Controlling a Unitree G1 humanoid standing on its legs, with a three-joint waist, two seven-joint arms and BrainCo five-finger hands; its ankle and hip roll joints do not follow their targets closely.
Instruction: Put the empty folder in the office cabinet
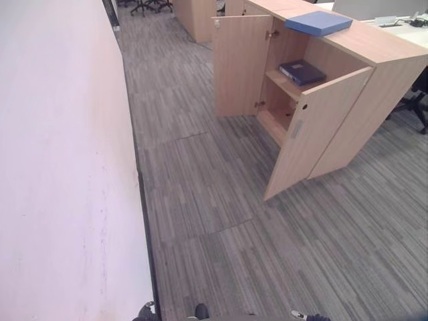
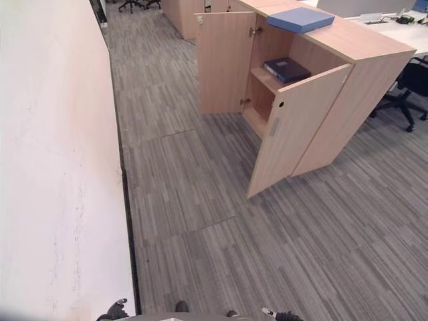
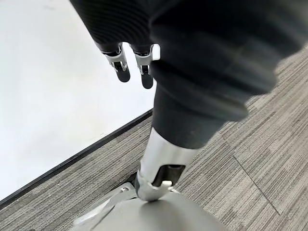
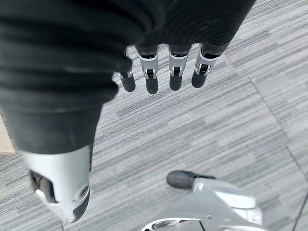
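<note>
Over the grey striped carpet floor (image 4: 202, 120), the right hand (image 4: 163, 72) hangs with its fingers straight and loose, holding nothing. The left hand (image 3: 132, 65) hangs the same way near the white wall (image 1: 60, 167), also holding nothing. The flat light blue folder (image 1: 319, 23) lies on top of the light wooden office cabinet (image 1: 374, 47), well apart from both hands. Both cabinet doors stand open. Inside the cabinet, a dark blue binder (image 1: 302, 71) lies flat on the middle shelf.

No writing, label or number can be read on anything in view
</note>
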